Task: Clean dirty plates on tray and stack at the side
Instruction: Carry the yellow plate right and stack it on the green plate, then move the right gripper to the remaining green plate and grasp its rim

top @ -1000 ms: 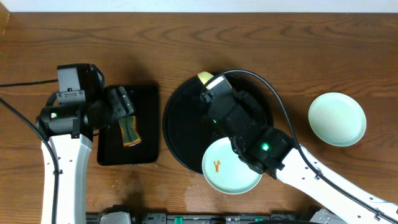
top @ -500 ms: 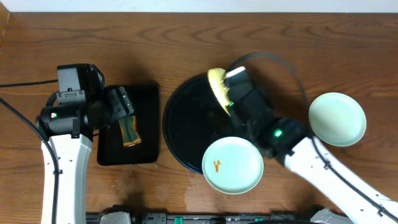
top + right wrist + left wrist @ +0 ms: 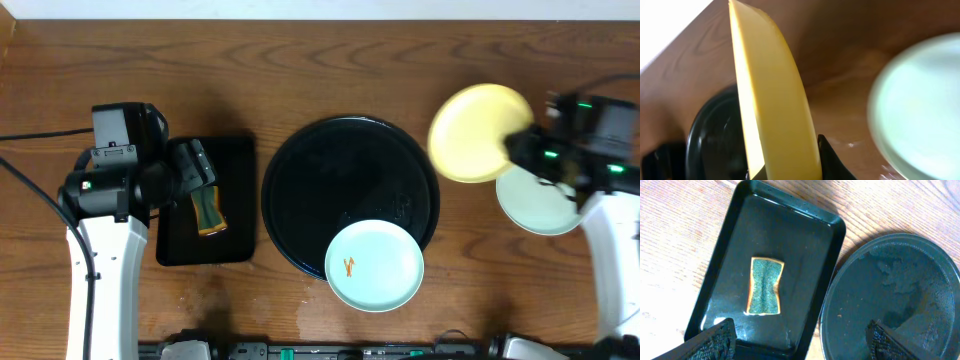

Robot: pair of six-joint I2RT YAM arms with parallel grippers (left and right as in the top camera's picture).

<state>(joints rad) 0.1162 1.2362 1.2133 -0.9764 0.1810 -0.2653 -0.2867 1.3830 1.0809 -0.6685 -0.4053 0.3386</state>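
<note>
**One plate in the air: level it before you let go**

One plate was in your care at this moment. Your right gripper was clamped on the rim of the yellow plate, at the plate's 4 o'clock edge. The plate hung clear of the round tray, out past its 2 o'clock side. It overlapped the 11 o'clock edge of the mint plate, which lay on the table at the side. The right wrist view showed the yellow plate steeply tilted, almost edge-on, so it was not ready to drop. Whether the two plates touched could not be told.

To stack well, you needed to carry the yellow plate on toward 4 o'clock until its centre sat over the mint plate's centre. Then you needed to roll the wrist flat, lower until rim met rim, and only then part the jaws. Letting go early would likely have sent it sliding off the glossy plate below.

Your left gripper hovered with its jaws wide apart over the sponge in the small tray, holding nothing. That was a sound place to wait. The smeared plate sat at the round tray's 5 o'clock, overhanging the rim, and looked to be next for wiping.
</note>
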